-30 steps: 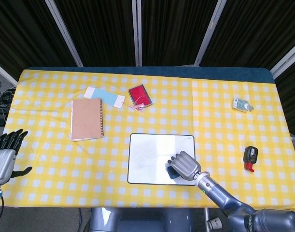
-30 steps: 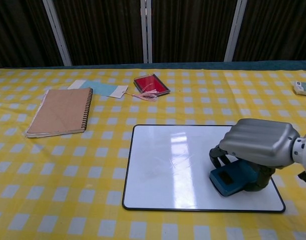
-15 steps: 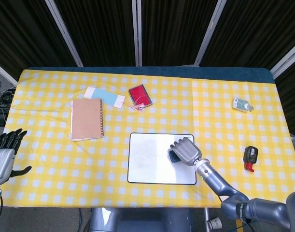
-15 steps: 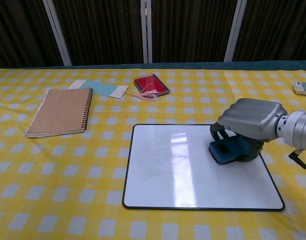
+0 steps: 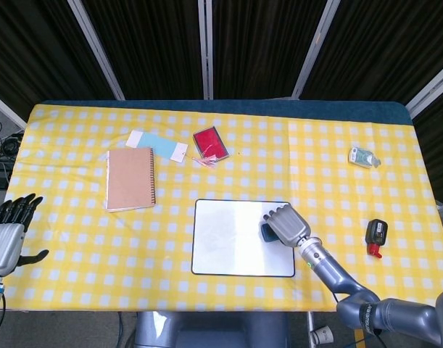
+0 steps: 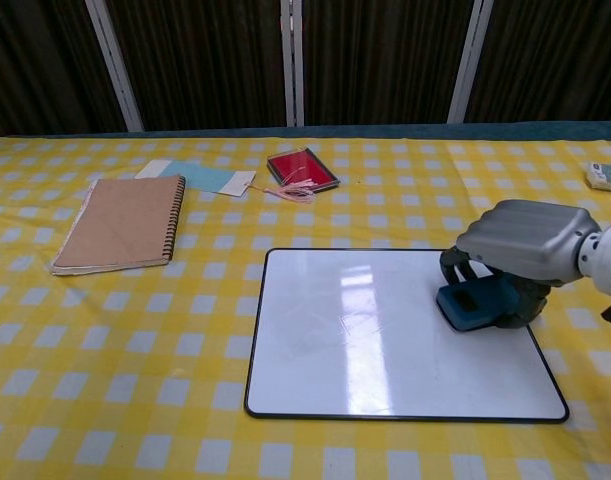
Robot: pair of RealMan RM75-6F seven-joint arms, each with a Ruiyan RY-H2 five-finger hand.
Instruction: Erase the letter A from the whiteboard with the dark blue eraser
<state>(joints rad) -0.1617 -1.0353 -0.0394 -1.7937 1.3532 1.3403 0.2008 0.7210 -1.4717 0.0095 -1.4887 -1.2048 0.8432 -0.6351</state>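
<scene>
- The right hand (image 6: pixel 530 252) is clamped over the dark blue block eraser (image 6: pixel 478 305), which rests on the white rectangular whiteboard (image 6: pixel 385 340) near its right edge.
- The left hand (image 5: pixel 5 235) hangs off the counter's (image 5: pixel 76 239) left edge, fingers apart, holding nothing.

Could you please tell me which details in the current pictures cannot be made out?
- Underside of the eraser: both views, covered by the right hand, so contact with the whiteboard is unclear.
- Letter A: only faint smudges show on the glossy board; glare in the chest view.
- Left hand: cut by the head view's edge, absent from the chest view.
- Small black and red object: too small to identify.
</scene>
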